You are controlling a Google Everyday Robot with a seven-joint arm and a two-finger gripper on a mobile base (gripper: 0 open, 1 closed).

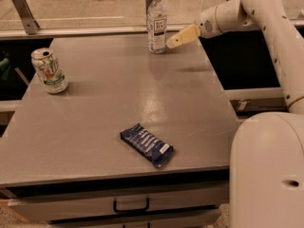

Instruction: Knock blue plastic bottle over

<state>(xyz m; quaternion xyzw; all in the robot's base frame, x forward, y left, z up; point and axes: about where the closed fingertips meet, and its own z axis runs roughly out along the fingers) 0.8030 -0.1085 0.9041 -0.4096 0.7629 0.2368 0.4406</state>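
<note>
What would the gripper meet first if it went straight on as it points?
Probably the bottle: the gripper points left at its lower half from close by, though depth is uncertain.

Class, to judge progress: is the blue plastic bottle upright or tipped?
Upright: the blue plastic bottle stands on its base near the far edge of the table, cap uppermost. The tool is close on its right.

I see a grey counter [95, 141] with a handled drawer [180, 201] below, a glass pane [85, 6] along its back, my claw [173, 42] over its far right edge
</note>
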